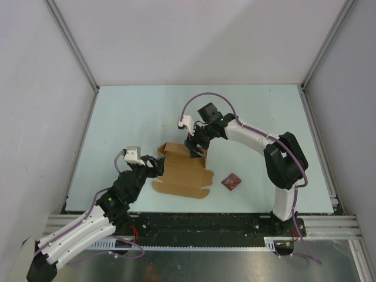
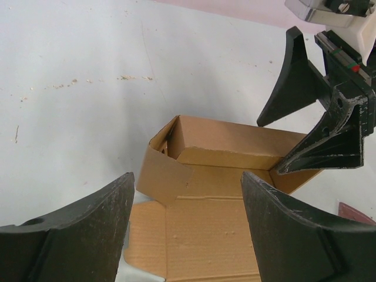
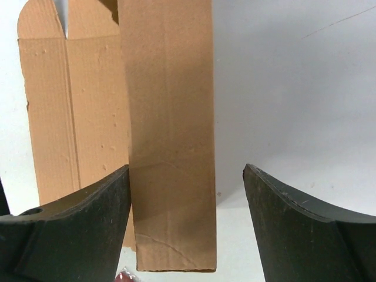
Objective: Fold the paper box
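Brown kraft cardboard, die-cut with flaps and tabs — the paper box (image 1: 183,170) lies half made in the middle of the pale blue-green bench (image 1: 129,111). Its far wall and far-left corner are stood up, and the near panel with its rounded tabs lies flat. The right jaws hang over the far-right corner, spread wide, with one long side panel running between them. It lies against one finger (image 3: 70,223) and clear of the other, so nothing is gripped. The left jaws, also wide, hover over the near-left part of the sheet and hold nothing. A small dark red square item (image 1: 231,181) sits on the bench to the right, apart from the box.

The step, I'd judge, is gripping the far wall. To do it well the right jaws should close squarely on the panel, near its crease rather than its free end, without dragging it — thin card will buckle or slide. The left jaws pressing the base flat would keep the sheet from shifting.
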Robot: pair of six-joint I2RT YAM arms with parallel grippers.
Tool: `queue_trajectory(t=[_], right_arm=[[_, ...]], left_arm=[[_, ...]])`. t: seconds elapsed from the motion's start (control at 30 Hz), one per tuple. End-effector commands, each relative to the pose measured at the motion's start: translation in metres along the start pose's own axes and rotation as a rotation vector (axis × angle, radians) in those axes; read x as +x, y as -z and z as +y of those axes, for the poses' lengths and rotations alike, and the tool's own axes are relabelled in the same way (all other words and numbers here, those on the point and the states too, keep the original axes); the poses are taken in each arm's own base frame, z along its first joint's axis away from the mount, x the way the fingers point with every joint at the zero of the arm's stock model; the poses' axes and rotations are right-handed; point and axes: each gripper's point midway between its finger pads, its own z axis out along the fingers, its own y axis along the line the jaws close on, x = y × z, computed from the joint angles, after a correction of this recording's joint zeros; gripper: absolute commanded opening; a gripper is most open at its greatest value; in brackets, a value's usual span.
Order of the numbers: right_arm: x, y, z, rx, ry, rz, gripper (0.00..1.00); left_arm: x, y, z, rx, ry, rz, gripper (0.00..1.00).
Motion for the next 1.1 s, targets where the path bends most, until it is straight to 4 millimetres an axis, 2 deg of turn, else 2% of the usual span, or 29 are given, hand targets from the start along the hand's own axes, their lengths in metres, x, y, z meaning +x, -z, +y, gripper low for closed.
queue_trajectory(t=[0.0, 0.17, 0.33, 0.43, 0.63, 0.9, 1.03, 1.07], right_arm=[[-0.011, 0.001, 0.006, -0.038, 0.013, -0.009, 0.78], [-0.011, 0.004, 0.005, -0.029, 0.009, -0.005, 0.69], [-0.012, 0.010, 0.003, 0.000, 0.007, -0.002, 0.57], [-0.012, 0.012, 0.002, 0.016, 0.003, 0.002, 0.54], [-0.009, 0.018, -0.002, 0.055, -0.013, 0.011, 0.52], [-0.003, 0.040, -0.019, 0.223, -0.040, 0.029, 0.51], [0.003, 0.048, -0.021, 0.267, -0.060, 0.017, 0.51], [0.004, 0.049, -0.021, 0.274, -0.068, 0.014, 0.50]], left_arm=[[-0.002, 0.000, 0.004, -0.009, -0.010, -0.018, 0.78], [-0.003, 0.000, 0.003, 0.001, -0.004, -0.024, 0.79], [-0.011, -0.004, 0.002, 0.003, -0.006, -0.045, 0.80], [-0.017, -0.007, 0.001, 0.006, -0.009, -0.060, 0.81], [-0.020, -0.016, 0.000, 0.018, -0.010, -0.068, 0.81], [-0.034, -0.036, 0.005, 0.024, -0.005, -0.115, 0.84], [-0.040, -0.051, -0.002, 0.071, -0.037, -0.130, 0.86], [-0.047, -0.055, -0.009, 0.095, -0.049, -0.142, 0.87]])
